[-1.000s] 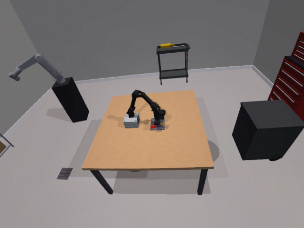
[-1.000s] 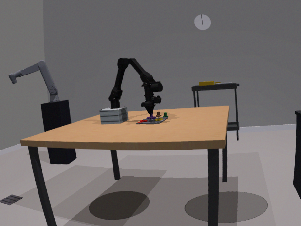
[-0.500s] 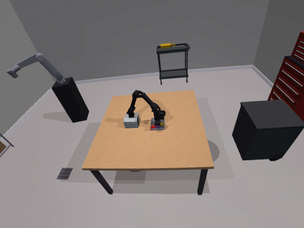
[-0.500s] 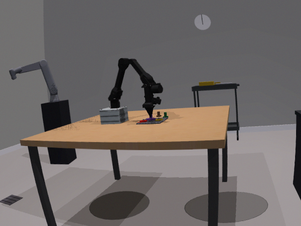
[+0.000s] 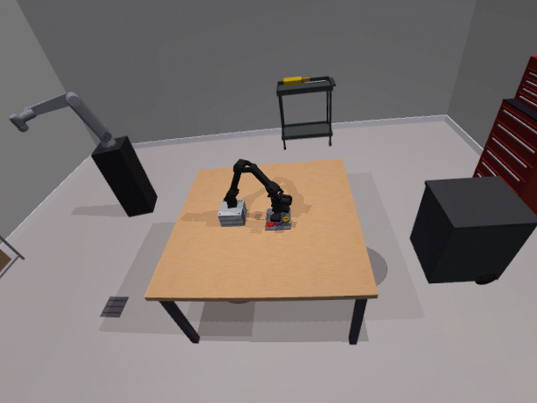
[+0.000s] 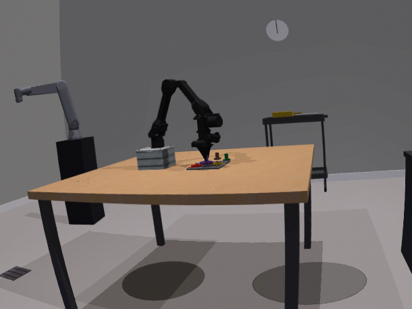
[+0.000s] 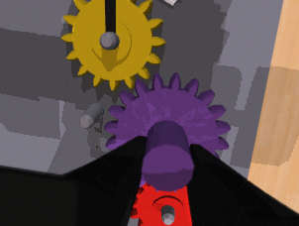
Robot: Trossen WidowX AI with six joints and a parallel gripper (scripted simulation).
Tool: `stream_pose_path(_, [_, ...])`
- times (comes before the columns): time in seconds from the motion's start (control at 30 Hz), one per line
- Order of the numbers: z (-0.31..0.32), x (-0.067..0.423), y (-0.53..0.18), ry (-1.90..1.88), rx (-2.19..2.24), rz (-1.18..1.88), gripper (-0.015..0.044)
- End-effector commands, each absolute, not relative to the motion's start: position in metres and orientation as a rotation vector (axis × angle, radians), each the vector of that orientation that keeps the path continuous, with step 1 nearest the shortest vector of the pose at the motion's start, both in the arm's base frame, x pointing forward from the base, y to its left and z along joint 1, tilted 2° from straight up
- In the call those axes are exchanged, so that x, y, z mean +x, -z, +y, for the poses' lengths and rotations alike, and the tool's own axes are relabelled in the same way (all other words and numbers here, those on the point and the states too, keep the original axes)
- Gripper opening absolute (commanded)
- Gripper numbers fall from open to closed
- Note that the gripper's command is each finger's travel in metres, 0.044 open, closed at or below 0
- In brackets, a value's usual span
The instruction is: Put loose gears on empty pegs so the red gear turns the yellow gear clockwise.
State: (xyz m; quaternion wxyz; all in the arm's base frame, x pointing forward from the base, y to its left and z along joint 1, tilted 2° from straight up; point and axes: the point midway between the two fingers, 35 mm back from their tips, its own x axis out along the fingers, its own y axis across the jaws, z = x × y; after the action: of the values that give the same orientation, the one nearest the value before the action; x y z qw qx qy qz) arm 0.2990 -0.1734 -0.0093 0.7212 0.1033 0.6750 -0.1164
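Observation:
My gripper [image 7: 166, 149] [image 6: 206, 160] is shut on the stem of the purple gear [image 7: 168, 106] [image 6: 205, 162] [image 5: 278, 223]. The purple gear is over the grey board [image 7: 243, 99], between the yellow gear [image 7: 89, 55] [image 6: 217, 163] [image 5: 286, 219] and the red gear [image 7: 153, 205] [image 6: 196, 165] [image 5: 270, 223]. Its teeth come close to the yellow gear and overlap the red gear in the wrist view. Whether it sits flat cannot be told. A bare peg [image 7: 90, 116] stands left of it. A brown gear [image 6: 217, 156] and a green gear [image 6: 226, 157] stand behind the board.
The robot's base stands on a grey box [image 5: 232, 215] [image 6: 155, 159] to the left of the board on the wooden table [image 5: 264, 264] [image 6: 169, 183]. A part of the white arrow [image 7: 171, 1] shows at the top of the wrist view.

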Motion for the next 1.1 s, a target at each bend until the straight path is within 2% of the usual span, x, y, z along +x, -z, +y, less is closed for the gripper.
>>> stream_pose_path(0.0, [-0.1736,0.2984,0.0087,0.293,0.267,1.489,0.0])
stream_pose_path(0.77, [-0.1734,0.2986,0.0063,0.069,0.028,1.51,0.0])
stream_pose_path(1.07, [-0.172,0.2993,0.0075,0.1,0.062,1.509,0.0])
